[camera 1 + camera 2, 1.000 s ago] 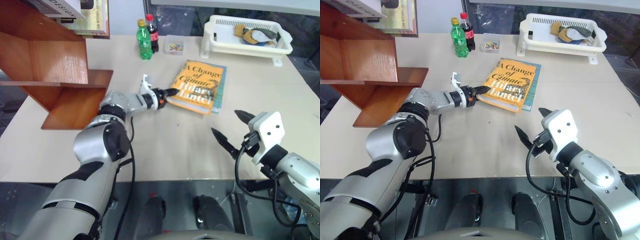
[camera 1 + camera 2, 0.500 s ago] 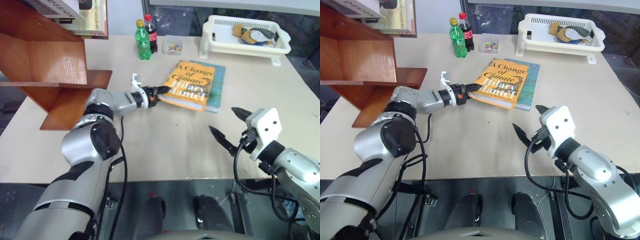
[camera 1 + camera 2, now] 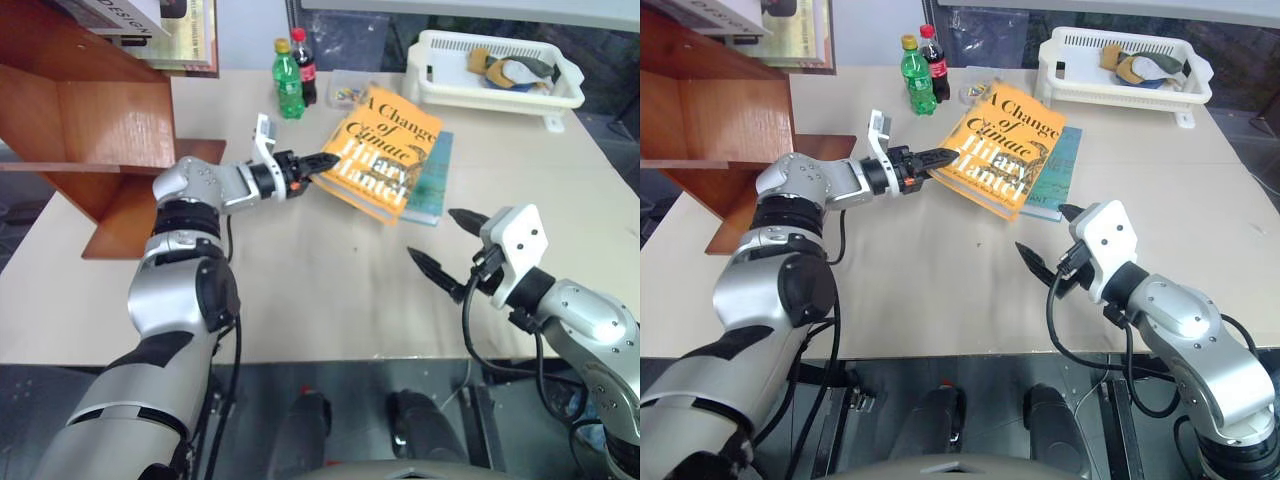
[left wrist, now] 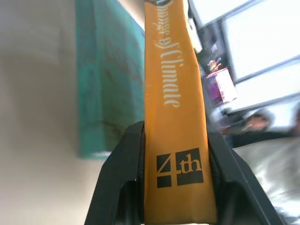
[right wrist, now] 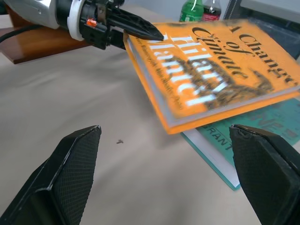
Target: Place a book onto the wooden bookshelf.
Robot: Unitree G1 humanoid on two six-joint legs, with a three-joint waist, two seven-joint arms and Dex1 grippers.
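The orange-yellow book (image 3: 385, 150) is tilted up off the table, and my left gripper (image 3: 325, 160) is shut on the corner of its spine side. In the left wrist view the two black fingers (image 4: 124, 173) clamp the orange spine (image 4: 176, 103). The book's lower edge hangs just over a teal-green book (image 3: 432, 185) lying flat beneath it. The wooden bookshelf (image 3: 120, 130) stands at the table's left, close behind my left arm. My right gripper (image 3: 432, 235) hovers open near the table's front right, short of the book, with its wide-spread fingers (image 5: 70, 173) empty.
A green bottle (image 3: 288, 85) and a cola bottle (image 3: 303, 62) stand at the back, with a small clear box (image 3: 347, 92) beside them. A white basket (image 3: 490, 70) sits at the back right. Books (image 3: 150, 25) lie on the shelf's top board.
My left gripper has risen and drawn a little left, tilting the orange book up off the teal one. The right gripper stays open in about the same place.
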